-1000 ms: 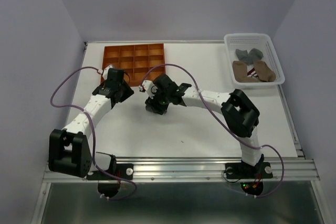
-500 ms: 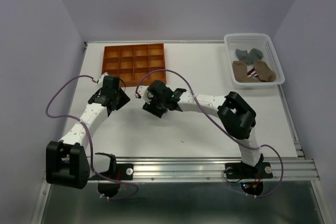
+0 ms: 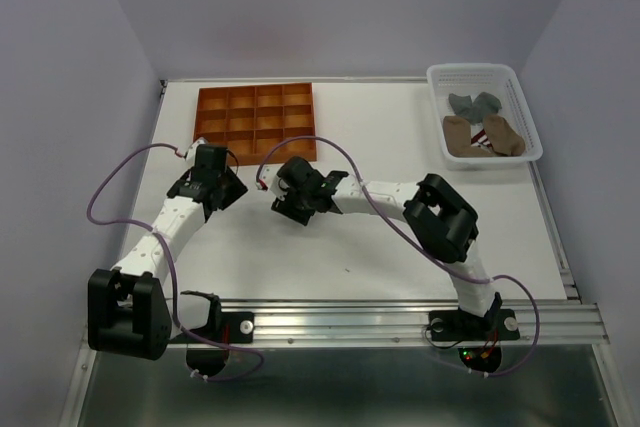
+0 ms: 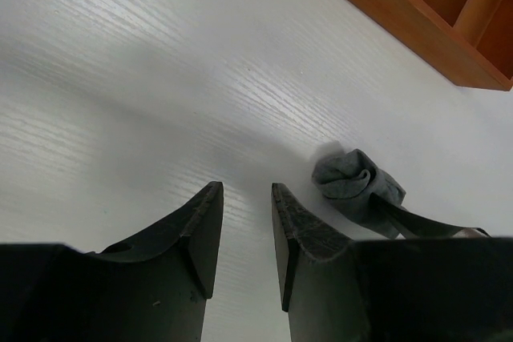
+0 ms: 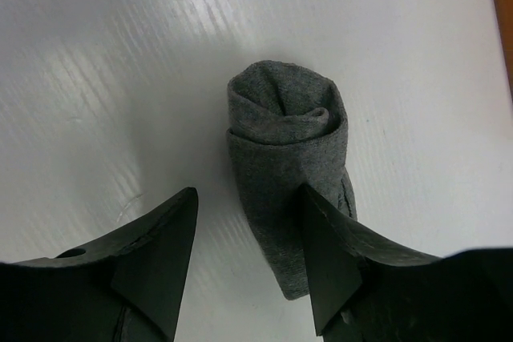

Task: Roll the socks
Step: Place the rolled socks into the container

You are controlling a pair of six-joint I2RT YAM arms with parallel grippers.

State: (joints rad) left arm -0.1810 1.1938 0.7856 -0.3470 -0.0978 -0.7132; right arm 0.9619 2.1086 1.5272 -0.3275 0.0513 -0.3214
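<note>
the rolled grey sock (image 5: 287,166) lies on the table (image 3: 400,237) just short of the wooden tray (image 4: 417,34), pressed against one finger of the right gripper (image 5: 248,194), whose jaws stand half apart and clamp nothing. the roll looks loose, so a nudge from that finger could unwind it. the left gripper (image 4: 245,190), narrow and empty, sits just beside it and might drag its tail. more socks (image 3: 480,132) wait in the basket (image 3: 484,70), close together, with something striped between
</note>
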